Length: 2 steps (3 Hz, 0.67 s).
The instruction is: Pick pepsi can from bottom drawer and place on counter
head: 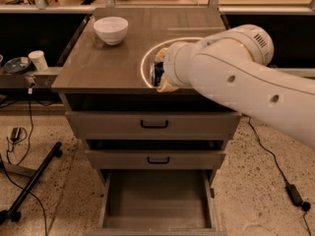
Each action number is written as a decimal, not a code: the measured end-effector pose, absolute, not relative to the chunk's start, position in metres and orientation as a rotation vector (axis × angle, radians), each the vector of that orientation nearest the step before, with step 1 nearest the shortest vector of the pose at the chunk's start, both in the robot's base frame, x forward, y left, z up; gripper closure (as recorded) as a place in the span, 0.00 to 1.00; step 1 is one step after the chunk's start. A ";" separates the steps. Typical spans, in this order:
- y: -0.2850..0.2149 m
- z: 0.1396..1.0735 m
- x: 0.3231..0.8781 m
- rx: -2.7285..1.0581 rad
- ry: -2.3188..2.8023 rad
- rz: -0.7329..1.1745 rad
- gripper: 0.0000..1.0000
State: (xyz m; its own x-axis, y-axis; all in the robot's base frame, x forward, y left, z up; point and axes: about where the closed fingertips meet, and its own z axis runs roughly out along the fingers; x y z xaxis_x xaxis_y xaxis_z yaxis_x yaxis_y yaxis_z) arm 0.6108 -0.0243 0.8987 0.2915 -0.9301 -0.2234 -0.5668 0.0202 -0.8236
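The pepsi can (pixel 158 73) is a small dark blue can held in my gripper (pixel 161 74), which is shut on it. Can and gripper hang over the front part of the counter (pixel 108 63), just inside the bright ring of reflected light. My white arm reaches in from the right and hides most of the gripper. Whether the can touches the counter top, I cannot tell. The bottom drawer (pixel 156 195) stands pulled open below, and its flat floor is bare.
A white bowl (pixel 110 29) sits at the counter's back left. Two upper drawers with black handles (pixel 154 125) are shut. A side shelf at left holds a white cup (pixel 38 60) and a dish. Cables and a black stand leg (pixel 34 178) lie on the floor.
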 end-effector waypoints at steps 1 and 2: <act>-0.024 0.899 0.611 -1.659 1.384 -0.509 1.00; -0.029 0.888 0.626 -1.626 1.392 -0.510 1.00</act>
State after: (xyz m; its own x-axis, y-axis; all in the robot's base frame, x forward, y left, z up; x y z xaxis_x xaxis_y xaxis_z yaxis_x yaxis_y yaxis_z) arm 0.6262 -0.0293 0.8884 0.2789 -0.9300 -0.2394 -0.5551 0.0472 -0.8304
